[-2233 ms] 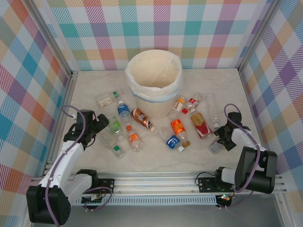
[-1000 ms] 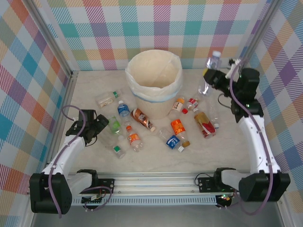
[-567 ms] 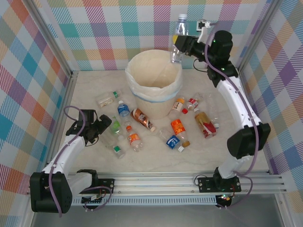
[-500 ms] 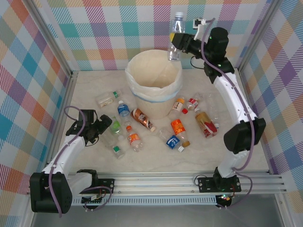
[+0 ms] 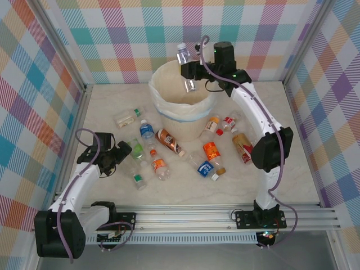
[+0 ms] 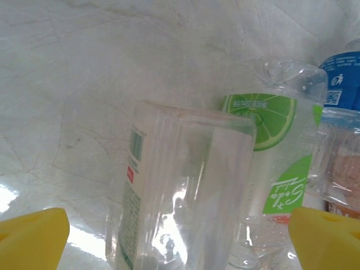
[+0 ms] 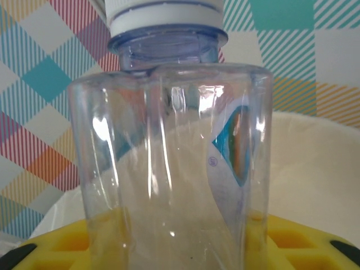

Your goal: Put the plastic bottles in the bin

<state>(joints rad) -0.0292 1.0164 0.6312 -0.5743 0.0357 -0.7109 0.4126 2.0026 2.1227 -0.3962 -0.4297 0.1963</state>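
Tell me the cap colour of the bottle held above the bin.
White cap, on a clear bottle; the right wrist view shows it best.

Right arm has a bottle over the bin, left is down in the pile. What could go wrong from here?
1. The clear bottle held by the right gripper hangs above the bin; released there, it might clip the rim and bounce out.
2. The open left gripper has a square-sided bottle and a lime-label bottle between its fingers; closing could pinch both or squirt one away.
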